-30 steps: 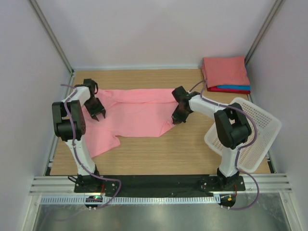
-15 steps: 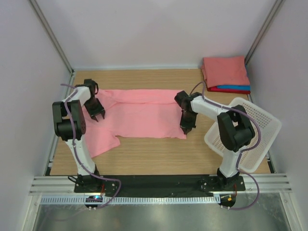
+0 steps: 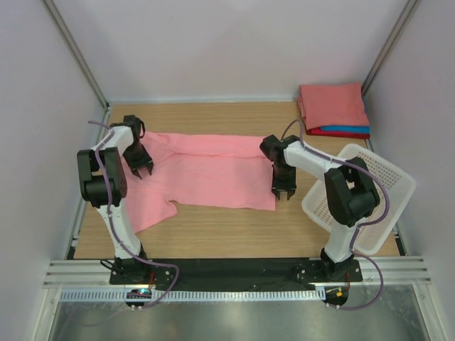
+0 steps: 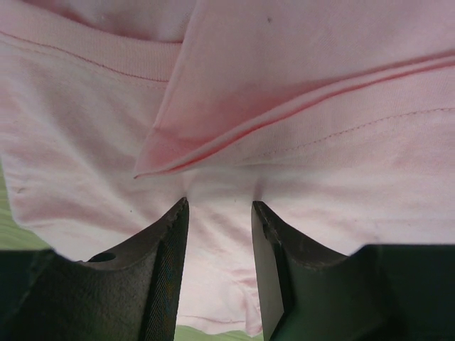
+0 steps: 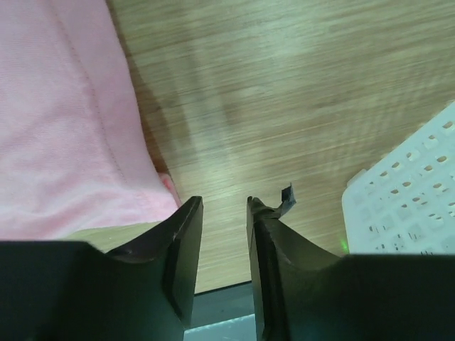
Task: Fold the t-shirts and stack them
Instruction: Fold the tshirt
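Note:
A salmon-pink t-shirt (image 3: 202, 174) lies spread across the wooden table, one sleeve (image 3: 153, 209) hanging toward the near left. My left gripper (image 3: 142, 168) is open, low over the shirt's left end; the left wrist view shows pink cloth (image 4: 298, 106) with a folded seam beyond the fingers. My right gripper (image 3: 283, 193) is open and empty at the shirt's near right corner (image 5: 165, 186), over bare wood. A stack of folded t-shirts (image 3: 334, 108), coral on top with blue and red under it, sits at the far right corner.
A white mesh basket (image 3: 384, 195) stands tilted at the right edge, close to my right arm; its corner shows in the right wrist view (image 5: 409, 192). Metal frame posts rise at both back corners. The black base rail (image 3: 227, 270) runs along the near edge.
My right gripper pulled the shirt's right hem toward the near right, spreading it flat, and has let go of it. My left gripper stayed nearly still.

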You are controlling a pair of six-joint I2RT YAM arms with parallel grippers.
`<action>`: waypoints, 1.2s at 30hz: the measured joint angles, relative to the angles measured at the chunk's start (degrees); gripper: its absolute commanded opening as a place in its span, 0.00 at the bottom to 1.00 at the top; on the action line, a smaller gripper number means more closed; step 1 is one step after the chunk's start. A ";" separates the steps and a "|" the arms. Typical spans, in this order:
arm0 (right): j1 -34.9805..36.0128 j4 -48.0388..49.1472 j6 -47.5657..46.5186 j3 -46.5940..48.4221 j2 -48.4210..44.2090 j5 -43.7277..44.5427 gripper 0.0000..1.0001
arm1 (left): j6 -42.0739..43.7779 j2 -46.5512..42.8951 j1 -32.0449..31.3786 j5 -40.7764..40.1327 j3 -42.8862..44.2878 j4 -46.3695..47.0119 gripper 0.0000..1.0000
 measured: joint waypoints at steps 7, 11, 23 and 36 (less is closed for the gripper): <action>-0.42 2.25 -0.24 6.62 -0.39 -4.07 0.26 | 0.17 -0.37 0.00 -0.33 5.66 -2.01 0.44; -0.39 9.20 0.96 2.58 -0.42 -9.88 0.22 | 0.22 -0.48 0.00 1.20 5.84 -1.84 0.44; -4.59 11.06 -1.53 -1.29 2.78 -5.84 0.24 | -0.24 1.05 0.00 4.15 17.25 0.26 0.48; -8.22 9.27 -4.20 24.50 8.87 -17.66 0.33 | 12.13 8.20 -1.27 20.06 22.21 6.86 0.47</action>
